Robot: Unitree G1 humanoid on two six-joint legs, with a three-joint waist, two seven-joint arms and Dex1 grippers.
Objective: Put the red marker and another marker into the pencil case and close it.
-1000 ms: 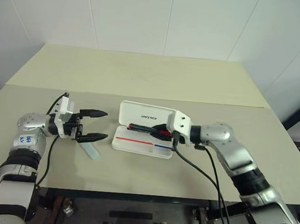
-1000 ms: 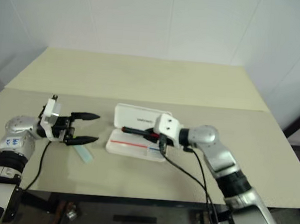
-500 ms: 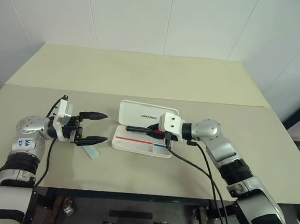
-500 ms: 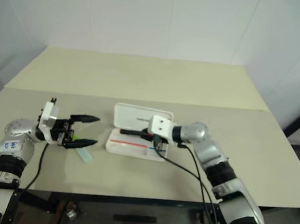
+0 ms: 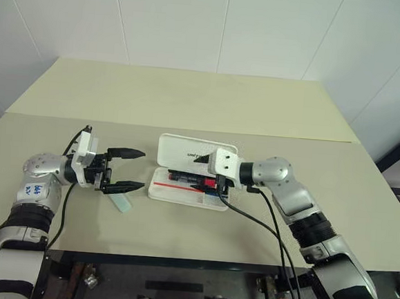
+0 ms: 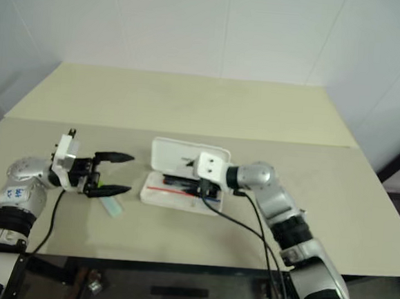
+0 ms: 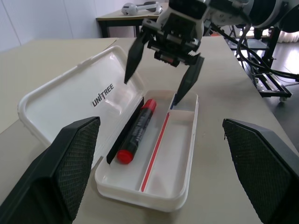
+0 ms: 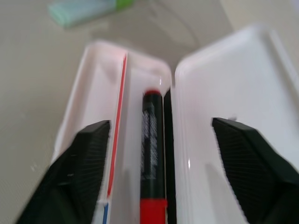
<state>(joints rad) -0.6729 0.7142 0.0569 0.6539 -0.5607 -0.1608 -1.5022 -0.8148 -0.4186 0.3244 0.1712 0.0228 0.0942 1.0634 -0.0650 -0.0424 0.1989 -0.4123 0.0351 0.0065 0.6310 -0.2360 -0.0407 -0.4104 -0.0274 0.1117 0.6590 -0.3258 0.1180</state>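
Counter [image 5: 271, 120] – case [image 5: 186, 150] lies open near centre, lid tipped back. Right end effector [image 7: 159, 70] over the case, fingers spread, gripping nothing; red marker [image 7: 136, 132] lies in the rear compartment beside the hinge. Left end effector [image 5: 132, 169] open, empty, just above the green marker [image 5: 120, 202] on the counter, left of case. Advice – lift right arm straight up, clear of lid, w/o nudging the case; left then descends square onto the barrel.

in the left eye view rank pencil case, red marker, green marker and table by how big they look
1. table
2. pencil case, lid open
3. red marker, lying in the case
4. green marker, on the table and partly behind the left gripper; close to the red marker in size, so that order is unsure.
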